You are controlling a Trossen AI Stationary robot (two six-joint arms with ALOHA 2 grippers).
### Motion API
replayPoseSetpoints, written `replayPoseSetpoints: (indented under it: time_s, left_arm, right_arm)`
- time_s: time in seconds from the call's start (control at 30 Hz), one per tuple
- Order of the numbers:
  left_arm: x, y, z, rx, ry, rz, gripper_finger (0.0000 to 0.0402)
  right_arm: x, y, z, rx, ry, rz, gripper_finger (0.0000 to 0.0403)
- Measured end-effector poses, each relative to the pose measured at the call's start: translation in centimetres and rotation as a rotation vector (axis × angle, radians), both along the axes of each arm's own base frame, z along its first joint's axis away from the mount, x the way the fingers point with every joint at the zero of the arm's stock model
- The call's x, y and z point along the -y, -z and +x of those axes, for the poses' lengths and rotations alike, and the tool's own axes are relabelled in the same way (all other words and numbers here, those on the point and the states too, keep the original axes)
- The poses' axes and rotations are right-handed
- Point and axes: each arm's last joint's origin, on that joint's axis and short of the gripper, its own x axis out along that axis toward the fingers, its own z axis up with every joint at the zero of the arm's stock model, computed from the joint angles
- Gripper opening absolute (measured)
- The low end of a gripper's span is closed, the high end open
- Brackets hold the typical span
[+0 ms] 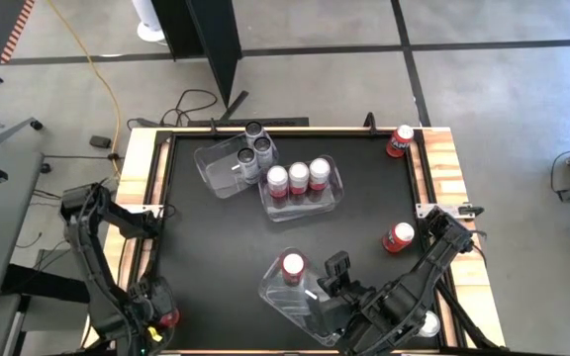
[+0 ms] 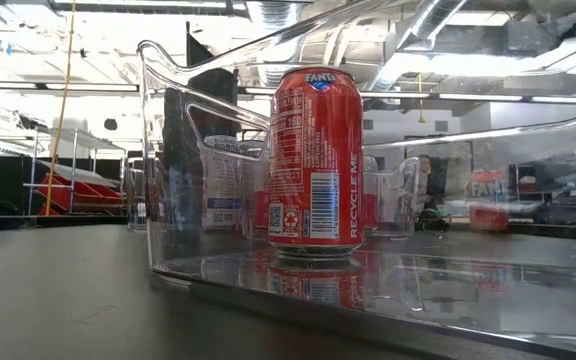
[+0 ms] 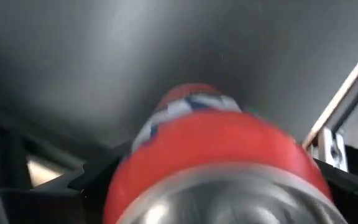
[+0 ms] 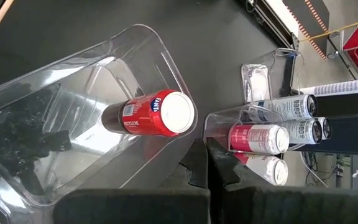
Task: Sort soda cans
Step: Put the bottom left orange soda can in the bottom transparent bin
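A red soda can [image 1: 170, 318] stands upright at the table's near left corner. My left gripper [image 1: 154, 322] points down over it, open. In the left wrist view the can [image 3: 216, 149] fills the gap between the two dark fingers [image 3: 95, 177], and no touch shows. A red Fanta can [image 2: 315, 165] stands upright in the near clear bin [image 1: 283, 297]. My right gripper [image 1: 336, 265] hangs shut above that bin's right side, holding nothing; the can [image 4: 160, 113] lies just ahead of it.
A far-left bin [image 1: 218, 163] holds three grey cans [image 1: 253, 148]. A middle bin [image 1: 332, 198] holds three red-and-white cans [image 1: 299, 178]. Loose red cans stand at the far right corner [image 1: 401, 140] and right side [image 1: 399, 237]. Another can [image 1: 428, 324] stands near right.
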Motion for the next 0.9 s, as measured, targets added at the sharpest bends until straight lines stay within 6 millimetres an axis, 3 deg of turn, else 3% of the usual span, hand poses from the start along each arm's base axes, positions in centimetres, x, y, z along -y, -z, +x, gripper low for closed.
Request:
replayPoseSetpoints:
  time_s: [0.17, 0.37, 0.9]
  left_arm:
    - [-0.3, 1.2, 0.0, 0.011, -0.017, -0.013, 0.0336]
    - [-0.5, 1.5, 0.0, 0.034, -0.011, -0.001, 0.0295]
    - [-0.2, 0.6, 0.4, 0.087, 0.008, 0.022, 0.0295]
  right_arm:
    - [0.0, 0.0, 0.0, 0.0, 0.0, 0.0, 0.0004]
    - [0.0, 0.0, 0.0, -0.001, 0.0, 0.0, 0.0004]
    - [0.0, 0.0, 0.0, -0.001, -0.001, 0.0, 0.0004]
